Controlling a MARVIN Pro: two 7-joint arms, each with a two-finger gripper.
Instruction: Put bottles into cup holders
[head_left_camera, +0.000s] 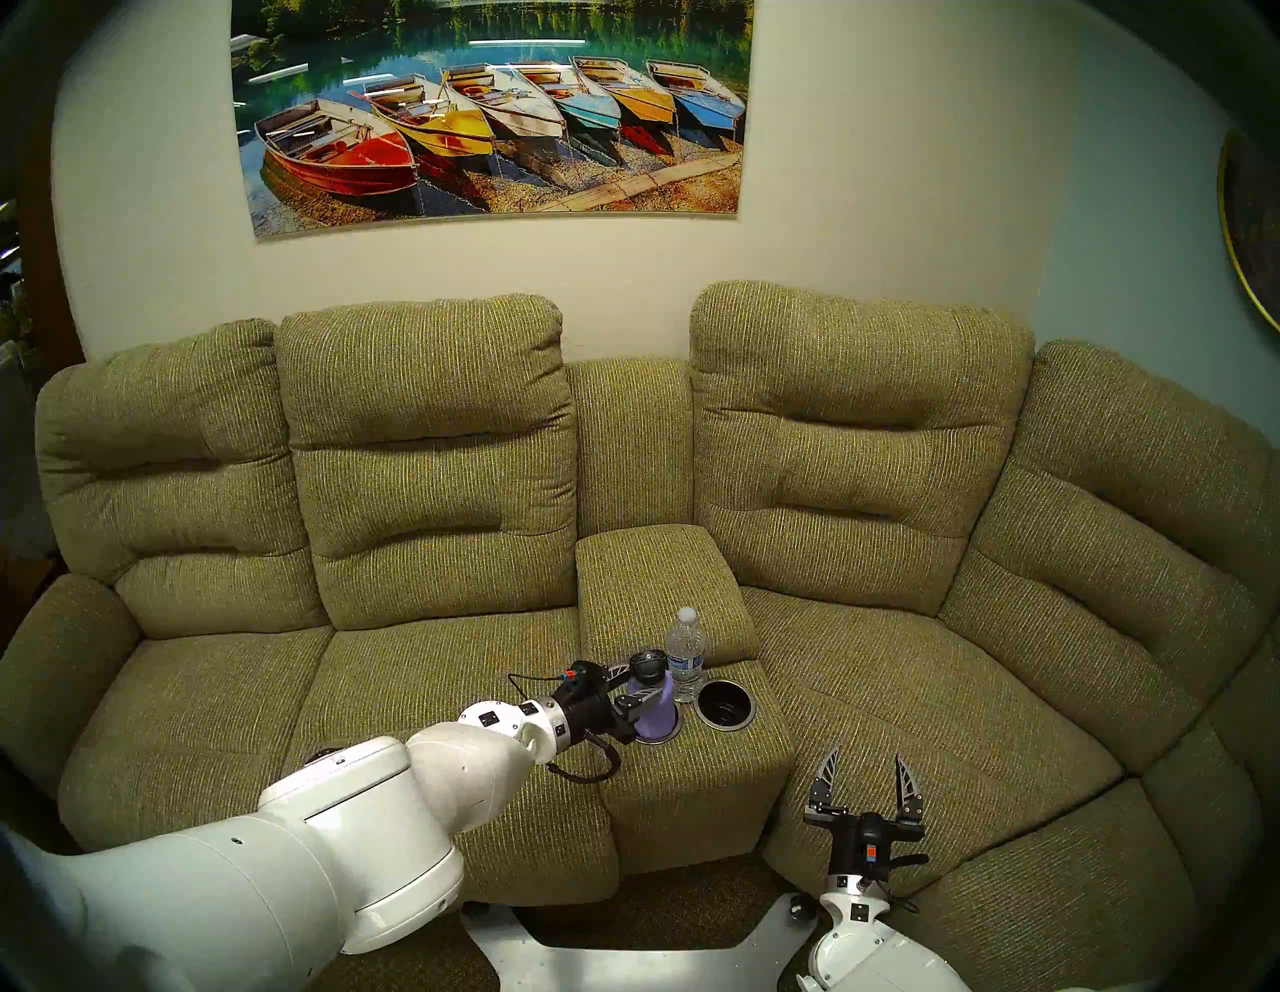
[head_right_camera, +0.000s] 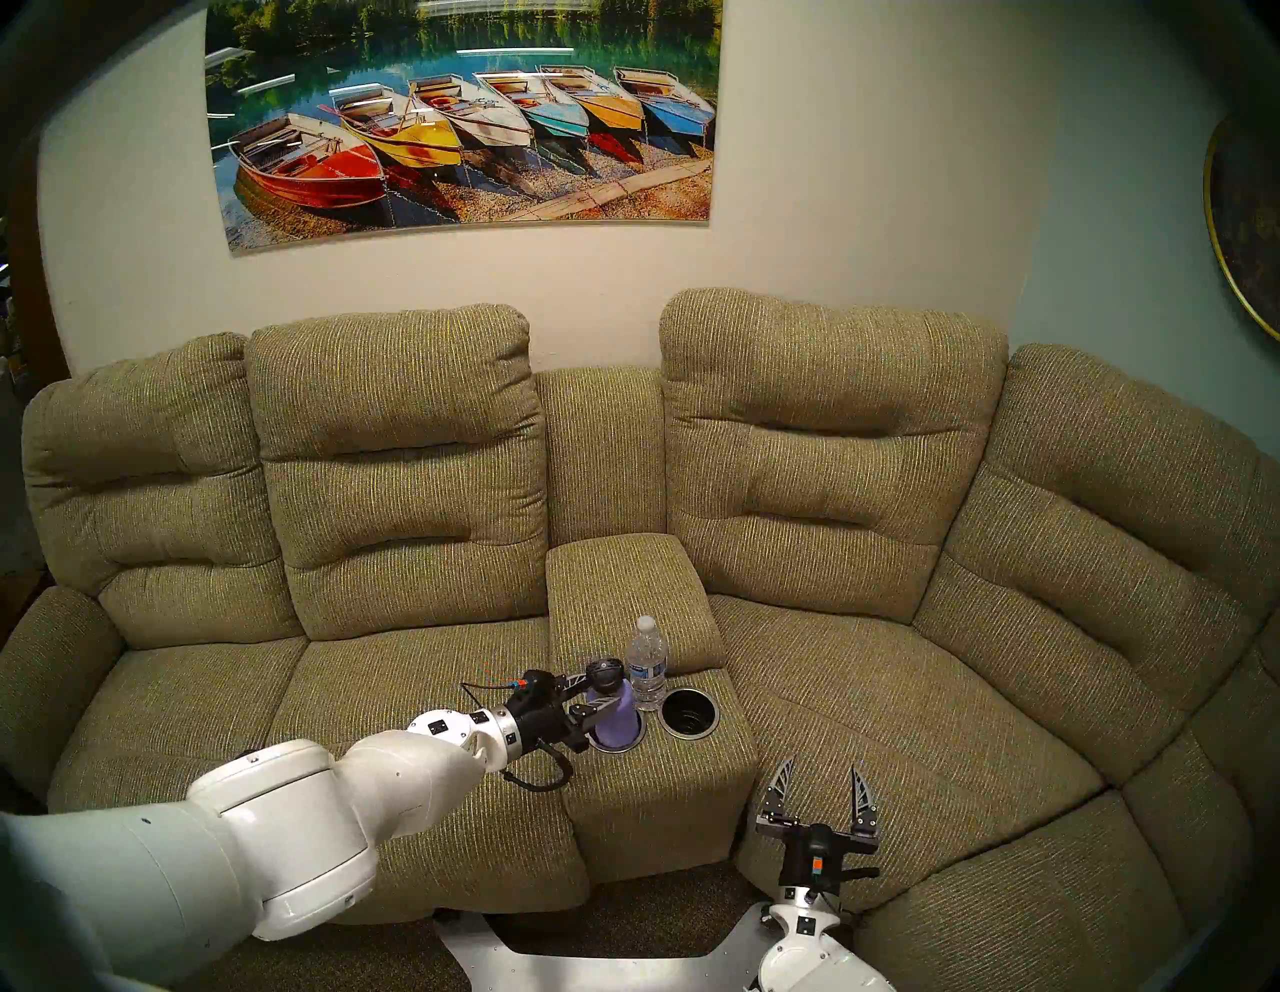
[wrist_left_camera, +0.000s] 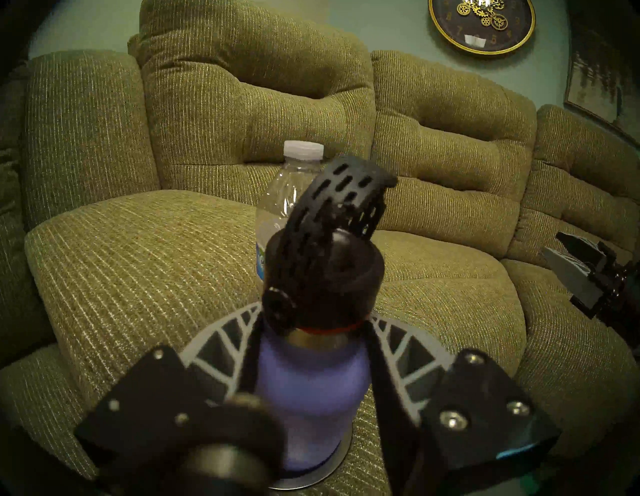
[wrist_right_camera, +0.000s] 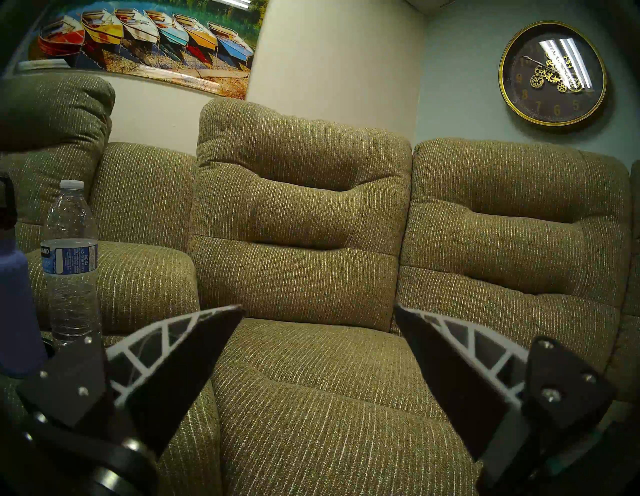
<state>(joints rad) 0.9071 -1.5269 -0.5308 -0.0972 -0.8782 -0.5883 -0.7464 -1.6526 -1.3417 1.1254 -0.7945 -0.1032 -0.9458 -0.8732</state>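
The left tool (head_left_camera: 641, 689) is clamped on the lavender flask (head_left_camera: 656, 717), one finger on each side of its upper body just below the black loop-handled cap (wrist_left_camera: 329, 263). The flask stands upright with its base inside the left cup holder (wrist_left_camera: 334, 467); whether it is seated on the bottom is hard to tell, since the tool body hides the rim in front. Just behind it the clear water bottle (head_left_camera: 686, 654) stands upright on the sofa's centre console (head_left_camera: 692, 783), between the two wells. The right cup holder (head_left_camera: 725, 703) is beside it, dark inside. The right tool (head_left_camera: 867, 776) hangs well apart over the seat cushion, its fingers spread and holding nothing.
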